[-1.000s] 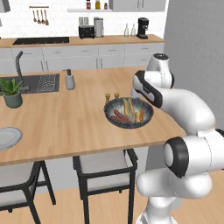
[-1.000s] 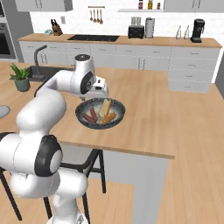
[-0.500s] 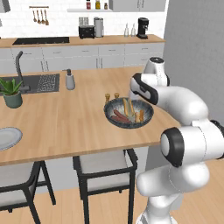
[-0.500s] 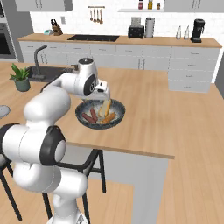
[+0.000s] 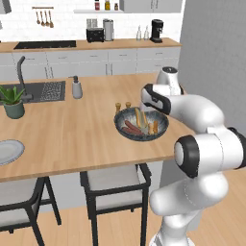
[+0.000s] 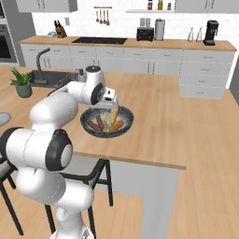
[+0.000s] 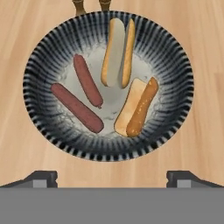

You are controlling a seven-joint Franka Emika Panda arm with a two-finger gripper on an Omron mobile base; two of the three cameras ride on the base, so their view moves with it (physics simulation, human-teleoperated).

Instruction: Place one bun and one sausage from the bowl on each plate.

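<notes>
The dark speckled bowl [image 7: 43,48] sits on the wooden counter near its right end, also seen as the bowl [image 5: 159,129] and the bowl [image 6: 91,131] in the base views. Inside lie two red-brown sausages [image 7: 87,80] [image 7: 76,107] on the left and two split buns [image 7: 118,51] [image 7: 136,106] on the right. My gripper [image 7: 112,177] hangs open just above the bowl's near rim, holding nothing; it is the gripper [image 5: 144,114] and the gripper [image 6: 113,106] in the base views. A pale grey-white plate [image 5: 6,152] lies far left on the counter.
Two small brown shakers [image 5: 122,105] stand just behind the bowl. A potted plant [image 5: 13,102], a sink with tap [image 5: 29,86] and a soap dispenser [image 5: 76,88] are at the counter's back left. Two stools [image 5: 115,185] stand below the front edge.
The hand has sunk slightly over the bowl while the arm's elbow swung up and closer. The jaws stayed open and the food has not moved.
</notes>
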